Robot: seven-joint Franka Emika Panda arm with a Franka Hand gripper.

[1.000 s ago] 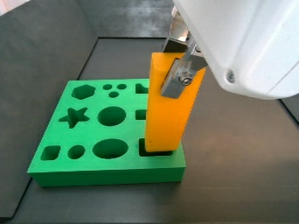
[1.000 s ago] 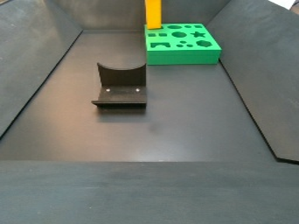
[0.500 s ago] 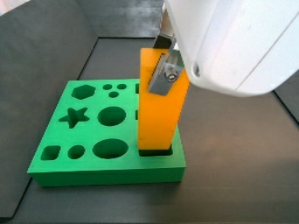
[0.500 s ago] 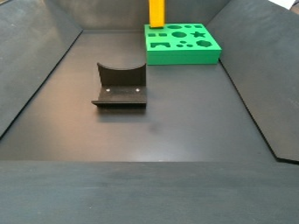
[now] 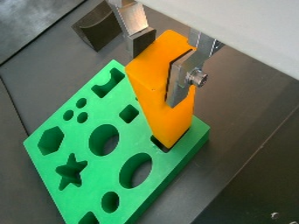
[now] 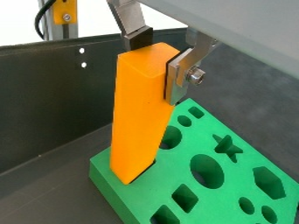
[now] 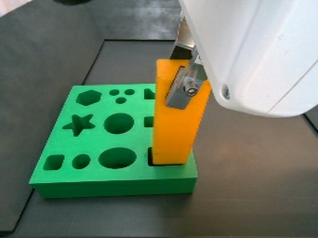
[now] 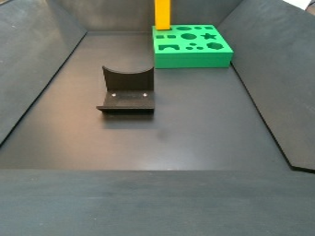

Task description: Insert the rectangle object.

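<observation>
The orange rectangle object (image 7: 174, 121) stands upright with its lower end just over the rectangular slot at a corner of the green board (image 7: 112, 186). Both wrist views show the block (image 5: 158, 109) (image 6: 138, 114) over the board (image 5: 176, 162) (image 6: 122, 188). My gripper (image 5: 160, 66) (image 6: 158, 66) is shut on the block's upper end. One silver finger (image 5: 181, 77) lies flat on its side, and the far one is partly hidden behind the block. In a side view the block (image 8: 161, 13) and board (image 8: 191, 57) are far off, with the gripper out of frame.
The dark fixture (image 8: 125, 89) stands mid-floor, apart from the board, and shows in a wrist view (image 5: 100, 26). Dark sloping walls ring the floor (image 8: 160, 138). The board's shaped holes, such as the star (image 7: 81, 124), are empty.
The block was already upright a second ago. It still stands upright and is a little lower, but not yet in the slot. My gripper has moved with it.
</observation>
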